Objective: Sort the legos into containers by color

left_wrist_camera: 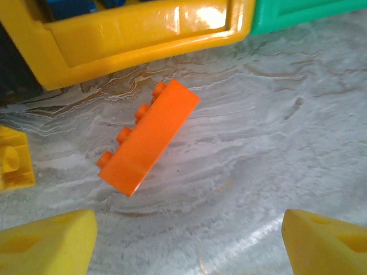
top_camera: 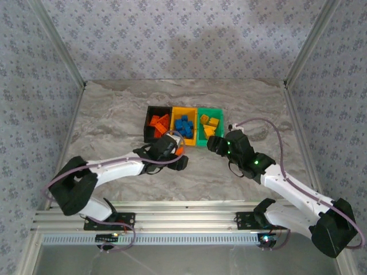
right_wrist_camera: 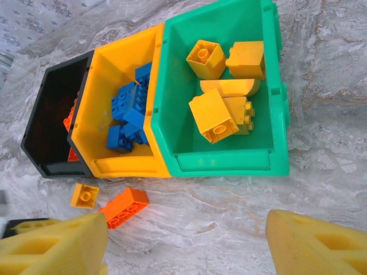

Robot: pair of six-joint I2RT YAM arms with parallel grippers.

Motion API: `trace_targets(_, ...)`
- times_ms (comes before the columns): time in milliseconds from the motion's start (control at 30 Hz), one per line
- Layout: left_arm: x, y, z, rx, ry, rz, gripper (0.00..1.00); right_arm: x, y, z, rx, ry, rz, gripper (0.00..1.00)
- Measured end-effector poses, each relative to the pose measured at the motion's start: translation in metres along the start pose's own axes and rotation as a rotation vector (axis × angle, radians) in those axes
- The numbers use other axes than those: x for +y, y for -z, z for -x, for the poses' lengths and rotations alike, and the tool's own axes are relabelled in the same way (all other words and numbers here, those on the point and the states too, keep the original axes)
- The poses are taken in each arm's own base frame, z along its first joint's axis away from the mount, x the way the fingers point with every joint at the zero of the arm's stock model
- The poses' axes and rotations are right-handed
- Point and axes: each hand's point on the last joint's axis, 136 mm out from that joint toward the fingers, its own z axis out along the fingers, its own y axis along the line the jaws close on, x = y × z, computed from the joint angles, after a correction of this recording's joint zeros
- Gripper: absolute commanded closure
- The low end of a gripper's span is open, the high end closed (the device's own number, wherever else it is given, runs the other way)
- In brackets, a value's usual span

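Left gripper (left_wrist_camera: 188,224) open, orange brick (left_wrist_camera: 150,137) just beyond its fingertips, on near side of yellow bin (left_wrist_camera: 143,34); right gripper (right_wrist_camera: 186,222) open too.

Built of white links and black joints: left arm (top_camera: 114,167), right arm (top_camera: 289,186). Looped with lilac cables (top_camera: 275,129), dotted with green lights (top_camera: 254,162), tipped with yellow wedge fingers (left_wrist_camera: 49,243).

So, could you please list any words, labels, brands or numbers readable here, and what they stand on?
None can be read.
Studs of the orange brick: too blurred to show any embossed brand.
Front panels of the yellow bin and green bin: blank, no label.
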Motion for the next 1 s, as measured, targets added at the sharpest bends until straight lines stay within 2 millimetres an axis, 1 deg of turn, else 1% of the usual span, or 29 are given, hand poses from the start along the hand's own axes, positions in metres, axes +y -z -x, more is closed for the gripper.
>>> trace_targets(67,0.003,-0.011,-0.003,0.008,-0.004,0.013,0.18,0.001,0.003,0.002,-0.009,-0.002,0.007,0.25)
trace_targets(167,0.006,-0.019,-0.006,0.012,-0.011,0.032,0.18,0.003,0.009,0.006,-0.023,-0.006,0.020,0.25)
trace_targets(367,0.013,-0.019,0.006,-0.042,-0.032,0.078,0.18,0.005,0.013,0.009,-0.037,-0.010,0.033,0.25)
trace_targets(500,0.018,-0.024,0.006,-0.047,-0.052,0.104,0.20,0.005,0.013,0.009,-0.037,-0.010,0.031,0.25)
trace_targets(633,0.022,-0.039,-0.004,-0.005,-0.079,0.124,0.31,0.005,0.014,0.010,-0.039,-0.011,0.033,0.25)
trace_targets(700,0.023,-0.043,-0.006,0.006,-0.092,0.133,0.37,0.005,0.015,0.011,-0.042,-0.012,0.036,0.25)
trace_targets(867,0.018,-0.043,-0.002,-0.007,-0.105,0.116,0.54,0.005,0.017,0.012,-0.048,-0.014,0.038,0.25)
trace_targets(1000,0.013,-0.043,-0.002,-0.009,-0.118,0.102,0.64,0.004,0.017,0.012,-0.048,-0.015,0.035,0.25)
